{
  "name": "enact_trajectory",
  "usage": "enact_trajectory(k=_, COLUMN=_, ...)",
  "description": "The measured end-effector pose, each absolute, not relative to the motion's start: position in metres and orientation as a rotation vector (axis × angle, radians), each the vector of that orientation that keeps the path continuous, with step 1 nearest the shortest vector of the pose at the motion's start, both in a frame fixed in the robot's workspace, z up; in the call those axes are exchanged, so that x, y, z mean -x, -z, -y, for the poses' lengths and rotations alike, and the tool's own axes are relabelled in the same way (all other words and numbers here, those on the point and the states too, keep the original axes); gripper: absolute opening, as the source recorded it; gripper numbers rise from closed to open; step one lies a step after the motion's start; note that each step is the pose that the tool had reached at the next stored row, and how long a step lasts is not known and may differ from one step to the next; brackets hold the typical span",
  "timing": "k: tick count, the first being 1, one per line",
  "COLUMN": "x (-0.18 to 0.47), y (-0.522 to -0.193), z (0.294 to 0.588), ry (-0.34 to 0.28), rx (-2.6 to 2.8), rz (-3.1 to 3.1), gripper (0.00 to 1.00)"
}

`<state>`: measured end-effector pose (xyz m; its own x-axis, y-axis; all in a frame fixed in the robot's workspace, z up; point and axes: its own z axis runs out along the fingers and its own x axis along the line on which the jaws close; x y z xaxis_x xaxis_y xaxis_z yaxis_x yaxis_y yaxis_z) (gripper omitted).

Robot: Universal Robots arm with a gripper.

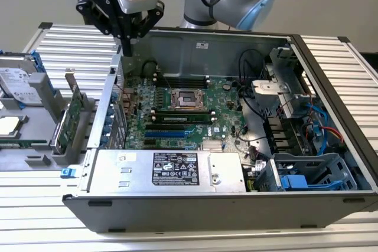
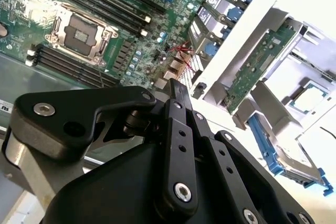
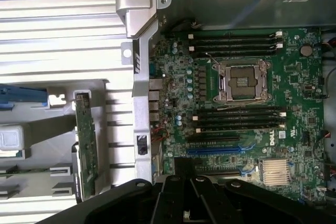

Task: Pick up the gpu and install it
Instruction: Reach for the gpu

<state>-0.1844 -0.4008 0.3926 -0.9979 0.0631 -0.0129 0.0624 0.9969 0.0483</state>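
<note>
The gpu (image 1: 69, 120) is a thin green card standing on edge in a grey holder (image 1: 56, 110), at the exterior view's left, outside the open computer case (image 1: 331, 87). Both wrist views show the card (image 2: 257, 64) (image 3: 86, 145) upright in that holder. My gripper (image 1: 127, 44) hangs above the case's back left corner, higher than the card and apart from it. Its black fingers meet at their tips, shut with nothing between them, as the wrist views also show of the gripper (image 2: 177, 88) (image 3: 185, 163).
The large green motherboard (image 1: 189, 110) lies inside the case with an empty processor socket (image 3: 241, 80) and a blue slot (image 3: 215, 149). A grey power supply (image 1: 171, 169) fills the near side, with cables and drive bays (image 1: 307, 169) at the right. A hard drive (image 1: 20, 81) lies in the left tray.
</note>
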Motion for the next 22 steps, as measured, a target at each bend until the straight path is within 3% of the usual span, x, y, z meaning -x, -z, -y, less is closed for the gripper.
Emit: enact_trajectory(k=22, x=0.1916, y=-0.3926, z=0.4009, ry=-0.075, rx=-0.098, rz=-3.125, gripper=0.0)
